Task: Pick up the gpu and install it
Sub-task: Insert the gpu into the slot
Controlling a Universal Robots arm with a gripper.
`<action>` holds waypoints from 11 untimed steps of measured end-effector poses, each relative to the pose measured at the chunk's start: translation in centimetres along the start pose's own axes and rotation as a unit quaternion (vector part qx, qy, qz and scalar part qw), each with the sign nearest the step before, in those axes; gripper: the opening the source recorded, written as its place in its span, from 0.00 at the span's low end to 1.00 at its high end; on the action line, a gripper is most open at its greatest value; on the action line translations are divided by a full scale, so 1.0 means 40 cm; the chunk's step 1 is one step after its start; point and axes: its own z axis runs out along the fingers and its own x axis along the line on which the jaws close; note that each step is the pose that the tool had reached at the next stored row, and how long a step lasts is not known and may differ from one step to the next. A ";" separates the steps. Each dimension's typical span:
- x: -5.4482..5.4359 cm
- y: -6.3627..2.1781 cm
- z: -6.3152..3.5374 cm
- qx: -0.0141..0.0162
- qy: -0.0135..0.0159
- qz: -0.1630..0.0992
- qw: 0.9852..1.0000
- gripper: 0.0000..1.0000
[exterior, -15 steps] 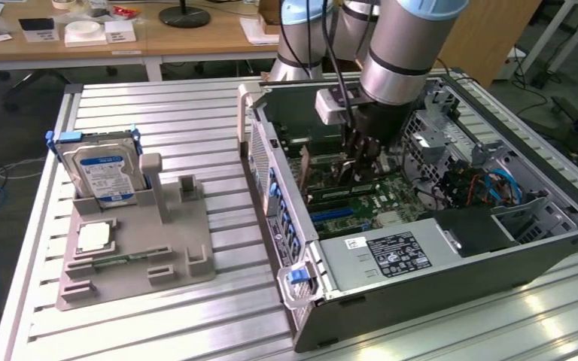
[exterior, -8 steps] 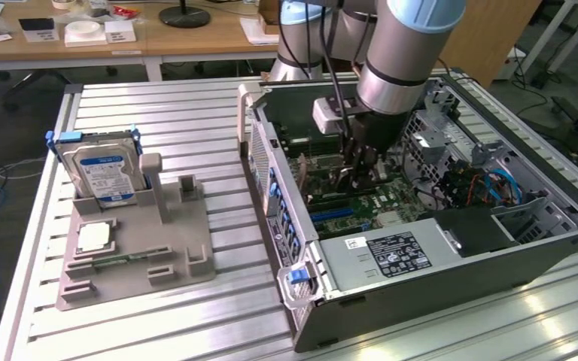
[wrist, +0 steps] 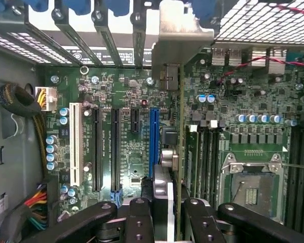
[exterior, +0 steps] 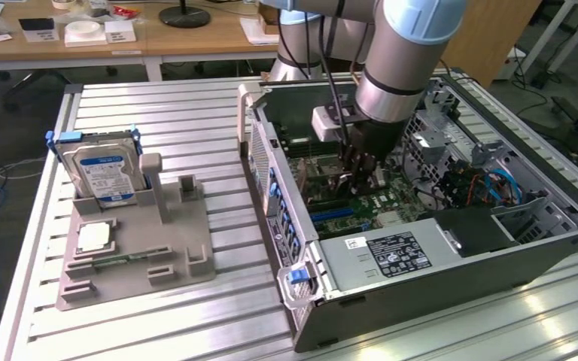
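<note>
Slatted metal table | gripper clamped on gpu | gpu edge-on above motherboard inside open case

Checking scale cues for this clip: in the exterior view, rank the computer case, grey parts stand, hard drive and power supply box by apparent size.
1. computer case
2. grey parts stand
3. power supply box and hard drive: the box looks slightly bigger, but it seems nearer the camera, so unranked.

There is one robot arm, one gripper, one gpu, one computer case, one hard drive, one grey stand, one white slot, one blue slot and two long black slots.
</note>
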 end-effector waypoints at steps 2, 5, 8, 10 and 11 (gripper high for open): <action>0.000 0.000 0.005 0.000 0.001 0.000 1.000 0.28; 0.001 0.000 0.010 0.000 0.002 0.000 1.000 0.28; 0.003 0.002 0.012 0.000 0.002 0.000 1.000 0.28; 0.003 0.006 0.014 0.000 0.002 0.000 1.000 0.28; 0.005 0.006 0.015 0.000 0.002 0.000 1.000 0.28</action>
